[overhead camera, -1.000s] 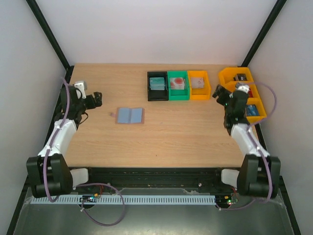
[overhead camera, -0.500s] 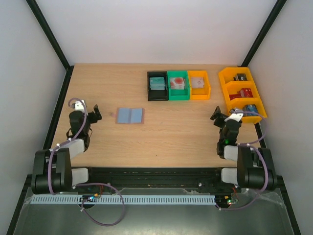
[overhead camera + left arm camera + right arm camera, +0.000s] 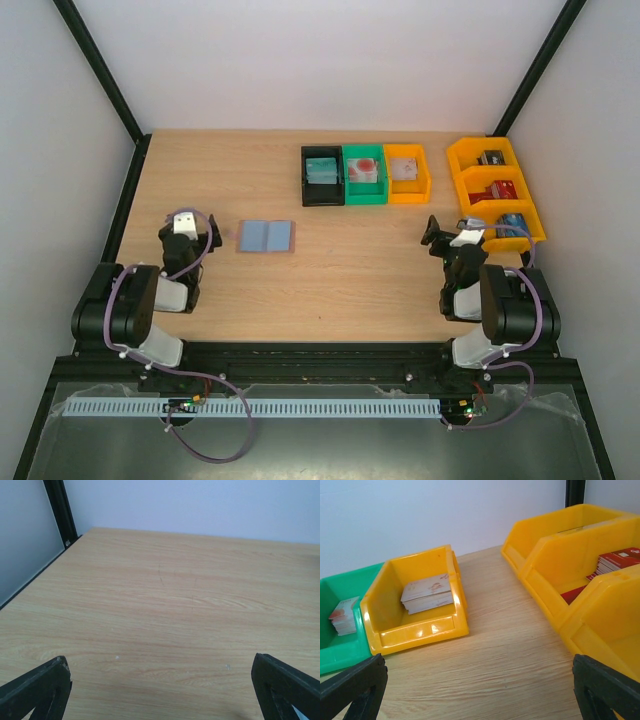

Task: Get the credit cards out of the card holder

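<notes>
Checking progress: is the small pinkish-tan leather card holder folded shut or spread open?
Spread open: the card holder lies flat, both blue-grey lining panels facing up.

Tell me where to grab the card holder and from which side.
The card holder lies open and flat, lining up, so only an edge offers a pinch: probably its left edge, approached low from the left by the left gripper.

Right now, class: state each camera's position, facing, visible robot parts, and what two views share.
Top external: above and behind, looking down on the table; both arms.
Left wrist: low, facing table and back wall; open left tool at bottom corners.
Right wrist: low, facing the small orange bin; open right tool at bottom corners.
Shared: top and right wrist see that bin.
</notes>
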{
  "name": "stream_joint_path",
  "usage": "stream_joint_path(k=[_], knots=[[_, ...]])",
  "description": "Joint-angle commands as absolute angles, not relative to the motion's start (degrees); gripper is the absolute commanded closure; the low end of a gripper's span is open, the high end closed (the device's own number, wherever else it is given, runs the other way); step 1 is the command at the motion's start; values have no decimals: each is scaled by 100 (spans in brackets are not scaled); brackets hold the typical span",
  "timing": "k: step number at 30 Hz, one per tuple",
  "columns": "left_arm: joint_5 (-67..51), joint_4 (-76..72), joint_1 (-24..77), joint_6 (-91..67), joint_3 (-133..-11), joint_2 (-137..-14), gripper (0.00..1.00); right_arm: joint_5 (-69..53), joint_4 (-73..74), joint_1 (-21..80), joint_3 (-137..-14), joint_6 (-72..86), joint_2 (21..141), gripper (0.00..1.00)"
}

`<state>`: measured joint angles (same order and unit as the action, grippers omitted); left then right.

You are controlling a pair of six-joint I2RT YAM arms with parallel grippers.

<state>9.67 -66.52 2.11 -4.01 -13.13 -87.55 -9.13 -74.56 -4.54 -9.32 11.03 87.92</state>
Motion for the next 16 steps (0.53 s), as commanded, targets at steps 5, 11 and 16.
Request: stream_joint_path(k=[5,11,16], knots=[[932,-7259,176,-272,-1401,-8778,1,-899,-7816,-406,-1028,926,8758,1],[932,-7309,167,-272,-1402,-8798,1,-757,-7633,-337,-1127,879,8781,1],[923,-7347,167,-266,-1395,-8815,1,-634,-7537,-255,-1178,834,8778,1]])
